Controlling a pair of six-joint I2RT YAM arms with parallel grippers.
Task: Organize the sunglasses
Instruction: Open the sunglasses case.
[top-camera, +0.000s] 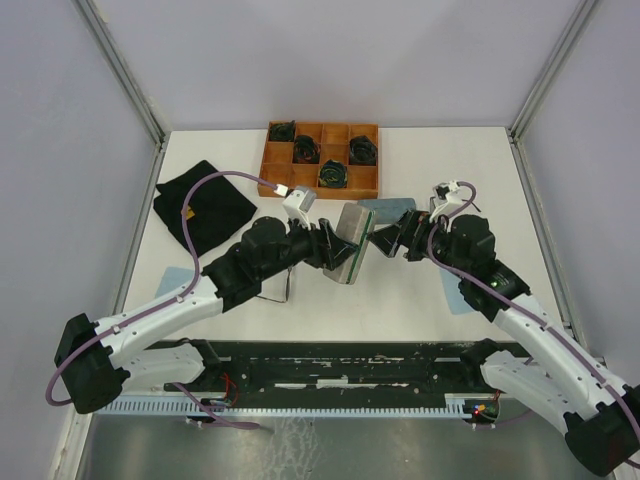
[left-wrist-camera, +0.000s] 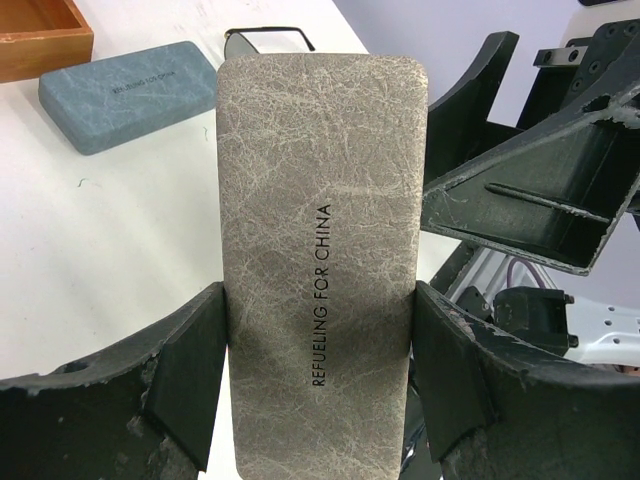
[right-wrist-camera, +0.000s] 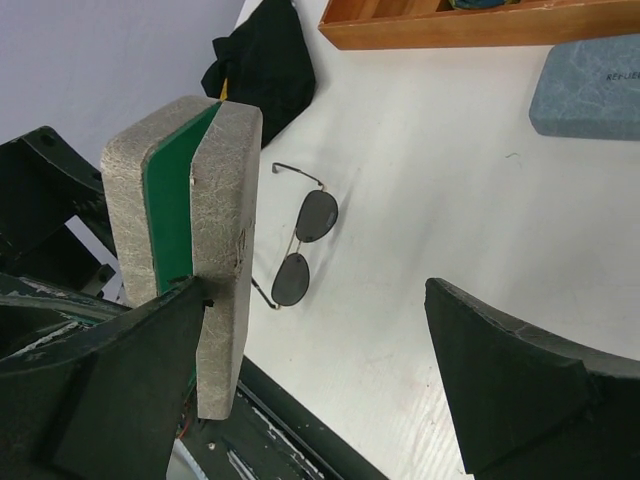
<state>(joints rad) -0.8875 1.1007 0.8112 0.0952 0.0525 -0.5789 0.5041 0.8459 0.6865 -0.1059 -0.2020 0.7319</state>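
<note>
My left gripper (top-camera: 335, 246) (left-wrist-camera: 320, 310) is shut on a grey oblong case (top-camera: 352, 243) (left-wrist-camera: 320, 230) and holds it above the table's middle. Its edge shows a green band in the right wrist view (right-wrist-camera: 185, 225). My right gripper (top-camera: 386, 238) (right-wrist-camera: 315, 300) is open. One of its fingers (right-wrist-camera: 140, 370) touches the case's green edge; the other stands clear. One pair of sunglasses (top-camera: 276, 290) (right-wrist-camera: 305, 245), thin-framed with dark lenses, lies on the table under the left arm. A second pair (left-wrist-camera: 265, 38) shows just beyond the case.
A blue-grey case (top-camera: 392, 206) (left-wrist-camera: 125, 92) (right-wrist-camera: 590, 85) lies behind the grippers. A wooden divided tray (top-camera: 275, 182) (right-wrist-camera: 480, 28) with dark green coiled bundles (top-camera: 332, 174) stands at the back. A black cloth (top-camera: 200, 205) (right-wrist-camera: 260, 60) lies at the back left.
</note>
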